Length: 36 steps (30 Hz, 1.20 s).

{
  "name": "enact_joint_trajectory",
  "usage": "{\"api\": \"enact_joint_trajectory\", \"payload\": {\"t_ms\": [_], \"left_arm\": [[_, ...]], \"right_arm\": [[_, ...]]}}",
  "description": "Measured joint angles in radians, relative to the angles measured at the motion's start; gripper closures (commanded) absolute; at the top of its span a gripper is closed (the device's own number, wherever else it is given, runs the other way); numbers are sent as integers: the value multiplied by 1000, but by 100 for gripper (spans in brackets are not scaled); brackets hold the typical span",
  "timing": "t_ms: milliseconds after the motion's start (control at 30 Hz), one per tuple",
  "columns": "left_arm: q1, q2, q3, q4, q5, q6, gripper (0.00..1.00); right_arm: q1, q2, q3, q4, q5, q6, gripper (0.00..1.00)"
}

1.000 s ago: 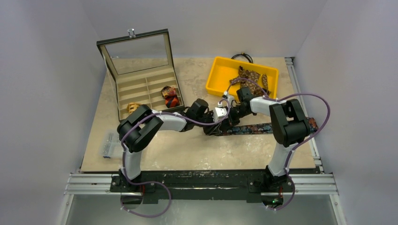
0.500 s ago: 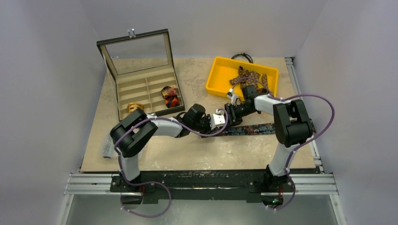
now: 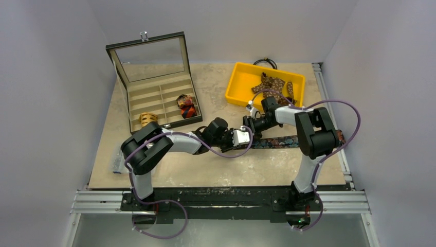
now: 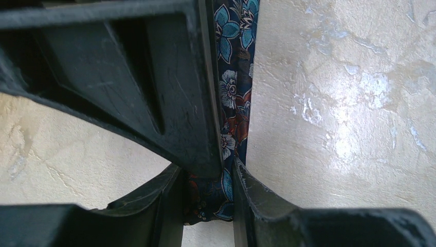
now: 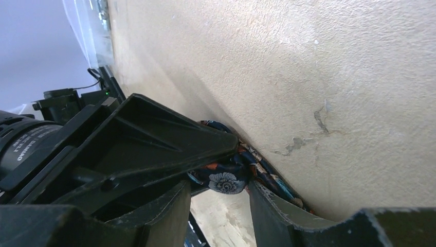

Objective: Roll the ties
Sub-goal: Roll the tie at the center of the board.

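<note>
A: Where is the tie in hand found, and how is it laid?

B: The navy floral tie (image 3: 288,141) is stretched flat on the table (image 3: 205,164), between the arms and the yellow bin (image 3: 234,85). Its long axis is set left to right in the overhead view. The free length is run out to the right, under the right arm.

A: Which end is being worked?

B: The left end, where a small folded start is seen. Both grippers are gathered there, close against each other, so neither arm is much nearer. Any rolling is judged to go rightward along the strip.

A: How is the left gripper (image 4: 210,193) set?

B: Its fingers are drawn in on the folded end. In its wrist view the gap between them is filled with cloth, so a pinch is read.

A: And the right gripper (image 5: 220,184)?

B: Its jaws are held apart, with the rounded fold seated between the tips. Whether the pads are pressed on the cloth cannot be told. No firm grip is read there.

A: What is called for next?

B: Likely a fresh hold by the right, so that the fold can be turned over once more.
</note>
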State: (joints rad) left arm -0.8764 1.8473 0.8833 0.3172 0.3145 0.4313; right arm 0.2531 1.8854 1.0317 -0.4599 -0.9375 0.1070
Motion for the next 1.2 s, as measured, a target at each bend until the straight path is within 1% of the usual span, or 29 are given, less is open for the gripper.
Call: {"api": "enact_joint_trajectory", "payload": {"t_ms": [67,100,133,233,267,300,433,500,633,667,800,833,867,1000,1100,1200], "left_arm": [[-2,0,0,2,-6,8,78],[-3,0,0,3,-8,11,78],[-3,0,0,3,-8,13,78],[-3,1,0,2,-8,24,78],[-3,1,0,2,-8,25,78],[-3,1,0,2,-9,25,78],[-3,2,0,2,-9,25,75],[-3,2,0,2,-7,25,68],[4,0,-8,18,14,19,48],[11,-4,-22,39,24,13,46],[63,-42,-91,79,76,-31,44],[73,-49,-100,79,83,-40,42],[81,-53,-105,80,87,-47,40],[89,-51,-121,109,119,-63,39],[89,-26,-122,150,164,-113,41],[84,14,-121,228,192,-180,45]], "right_arm": [[8,12,0,7,4,3,50],[11,19,0,9,3,3,54],[13,23,0,11,0,4,61],[15,28,0,16,3,-2,89],[15,31,0,19,6,-5,97],[14,36,0,21,7,-9,100],[14,43,4,10,6,-37,100],[14,43,10,-1,16,-62,100],[15,52,24,-18,51,-90,100],[14,59,28,-21,63,-92,100],[11,77,37,-41,66,-92,100],[11,78,39,-44,67,-92,100],[11,79,41,-48,71,-93,100],[11,80,48,-58,81,-93,100],[11,82,52,-64,85,-92,100],[11,85,53,-66,84,-92,100]]}}
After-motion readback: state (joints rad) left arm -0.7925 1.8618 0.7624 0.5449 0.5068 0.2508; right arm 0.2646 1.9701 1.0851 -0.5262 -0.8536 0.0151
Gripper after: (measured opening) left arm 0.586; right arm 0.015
